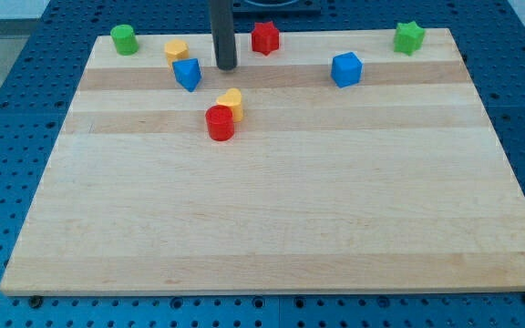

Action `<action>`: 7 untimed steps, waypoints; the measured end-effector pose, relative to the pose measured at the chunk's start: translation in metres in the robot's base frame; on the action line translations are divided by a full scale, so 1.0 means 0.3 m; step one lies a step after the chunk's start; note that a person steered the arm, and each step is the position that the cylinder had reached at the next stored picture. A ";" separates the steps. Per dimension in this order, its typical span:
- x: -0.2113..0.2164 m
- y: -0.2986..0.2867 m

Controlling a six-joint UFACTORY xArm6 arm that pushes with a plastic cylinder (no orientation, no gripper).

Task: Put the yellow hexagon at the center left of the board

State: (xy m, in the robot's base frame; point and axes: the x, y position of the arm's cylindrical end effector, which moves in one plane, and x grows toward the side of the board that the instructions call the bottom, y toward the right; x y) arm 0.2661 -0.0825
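Pale wooden surface (pixel 272 219) lay on a blue pegboard (pixel 25 64). I had no jaws, only my tip (pixel 226 66), well apart from the yellow hexagon (pixel 176 49) at upper left, nearer the blue block (pixel 188 74). Another yellow block (pixel 231 103) touched a red cylinder (pixel 220 123). A red star (pixel 265 37) sat right of my tip.
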 end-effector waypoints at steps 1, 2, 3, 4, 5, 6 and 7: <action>-0.014 -0.030; -0.047 -0.030; -0.097 -0.030; -0.150 -0.047; -0.202 -0.068; -0.213 -0.140; -0.213 -0.225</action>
State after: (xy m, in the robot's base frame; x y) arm 0.2023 -0.1500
